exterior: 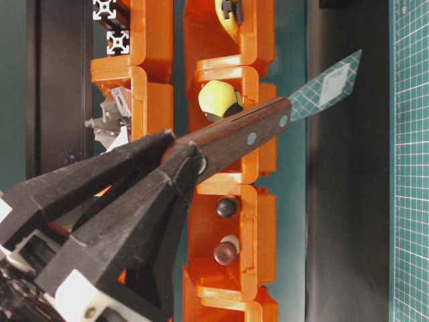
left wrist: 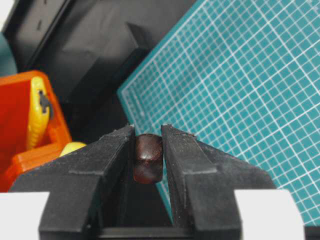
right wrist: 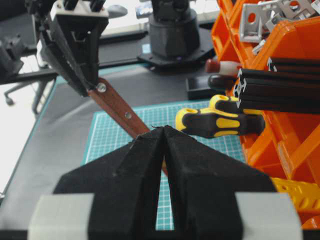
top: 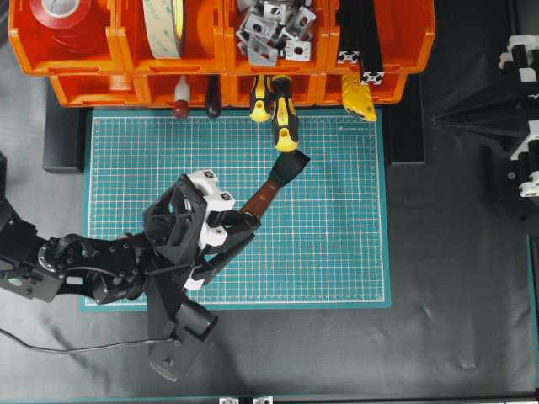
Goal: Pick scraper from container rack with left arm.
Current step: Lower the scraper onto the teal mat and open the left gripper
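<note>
Left arm (top: 101,265) enters from the lower-left of the overhead view, links stretched across the dark counter (top: 446,278) and onto the green cutting mat (top: 337,244), wrist angled up and to the right toward the container rack (top: 219,63). Left gripper (top: 244,225) sits over the mat's left half, fingers (left wrist: 115,155) clamped on the butt end of the scraper (top: 274,189). Scraper is clear of the rack and held over the mid mat, wooden handle in the grip, dark blade pointing up-right, tip near the yellow-and-black screwdrivers (top: 278,114) that hang from the lower bins; whether tip and screwdriver touch cannot be told. Rack runs along the top edge, wider than the mat, upper bins holding tape rolls (top: 59,17), metal brackets (top: 274,29) and black extrusion (top: 362,38). Table-level view adds what the overhead hides: three rivets on the handle and the mat grid mirrored in the blade, scraper raised off the surface. Left wrist view shows only the rounded handle end pinched square between both fingers. Right wrist view looks across at the left gripper holding the handle, and shows the right gripper (right wrist: 163,135) close up, its own fingers (right wrist: 135,160) pressed together at the tips, nothing between them.
</note>
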`<action>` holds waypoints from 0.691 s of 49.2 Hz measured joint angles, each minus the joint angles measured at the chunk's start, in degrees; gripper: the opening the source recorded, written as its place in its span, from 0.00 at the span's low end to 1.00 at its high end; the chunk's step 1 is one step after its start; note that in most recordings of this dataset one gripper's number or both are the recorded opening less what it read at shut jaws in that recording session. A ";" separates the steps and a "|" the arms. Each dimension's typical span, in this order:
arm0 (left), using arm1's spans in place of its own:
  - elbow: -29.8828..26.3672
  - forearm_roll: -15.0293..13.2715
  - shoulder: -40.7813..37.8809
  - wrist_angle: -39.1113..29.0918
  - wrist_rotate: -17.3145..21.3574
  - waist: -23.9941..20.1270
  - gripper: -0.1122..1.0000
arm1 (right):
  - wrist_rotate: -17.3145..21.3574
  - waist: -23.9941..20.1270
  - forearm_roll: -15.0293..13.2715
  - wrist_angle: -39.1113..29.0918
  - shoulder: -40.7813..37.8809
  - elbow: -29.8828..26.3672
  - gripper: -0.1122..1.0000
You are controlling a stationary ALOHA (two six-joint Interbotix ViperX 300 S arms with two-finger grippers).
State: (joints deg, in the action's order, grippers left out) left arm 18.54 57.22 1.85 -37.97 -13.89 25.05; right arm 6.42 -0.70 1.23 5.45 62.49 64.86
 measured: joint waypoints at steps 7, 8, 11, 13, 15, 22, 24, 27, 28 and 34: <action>0.70 0.00 0.00 0.35 0.09 0.00 0.29 | 0.00 0.00 0.00 0.00 0.00 0.00 0.11; 0.97 0.00 0.00 0.44 0.09 -0.09 0.29 | 0.00 0.00 0.00 -0.18 0.00 0.00 0.11; 1.93 -0.09 0.00 0.44 0.09 -0.09 0.29 | 0.00 0.00 0.00 -0.53 0.00 -0.09 0.11; 2.46 -0.09 0.00 0.44 0.00 -0.09 0.29 | 0.00 0.09 0.00 -0.53 0.00 0.00 0.11; 2.90 0.00 0.00 0.44 0.09 -0.09 0.28 | 0.00 0.09 -0.09 -0.53 0.00 0.00 0.11; 3.87 0.00 0.00 0.44 0.00 -0.09 0.28 | 0.00 0.18 0.00 -0.53 0.00 0.00 0.11; 3.96 -0.09 0.00 0.44 -0.09 -0.09 0.28 | 0.00 0.18 0.00 -0.53 0.00 0.00 0.11; 3.96 -0.09 0.00 0.53 0.00 -0.09 0.28 | 0.00 0.18 0.00 -0.53 0.00 0.00 0.11; 3.96 0.00 0.00 0.44 -0.09 -0.18 0.28 | 0.00 0.18 -0.09 -0.53 0.00 0.00 0.11; 3.96 0.00 0.00 0.53 -0.79 -0.09 0.52 | 0.00 0.18 -0.09 -0.53 0.00 0.00 0.11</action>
State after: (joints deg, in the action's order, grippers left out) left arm 22.50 57.22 1.85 -37.44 -14.68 24.96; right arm 6.42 -0.53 1.14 4.92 62.49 64.86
